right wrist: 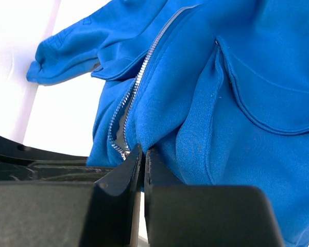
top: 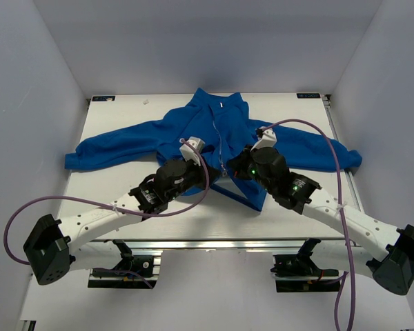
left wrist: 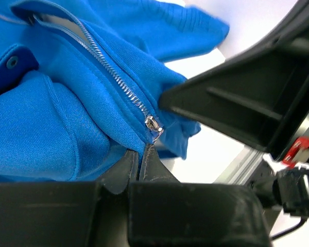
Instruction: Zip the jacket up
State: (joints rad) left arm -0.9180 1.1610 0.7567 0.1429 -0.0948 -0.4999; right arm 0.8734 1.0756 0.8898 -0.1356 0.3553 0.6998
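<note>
Both grippers meet at the foot of the zipper, and the pull up has not started.

The jacket (top: 214, 131) lies face-up on the table (top: 124, 189), collar at the far side and sleeves spread. The left gripper (left wrist: 142, 152) is clamped tight just below the slider (left wrist: 153, 125); I cannot tell whether the tab is actually between its tips. The right gripper (right wrist: 142, 152) is clenched on the hem beside the zipper (right wrist: 139, 82), which gapes open above. To do this well, the right should probably hold the hem down and taut while the left draws the slider straight along the teeth toward the collar, slowly, keeping loose fleece out of its path.
</note>
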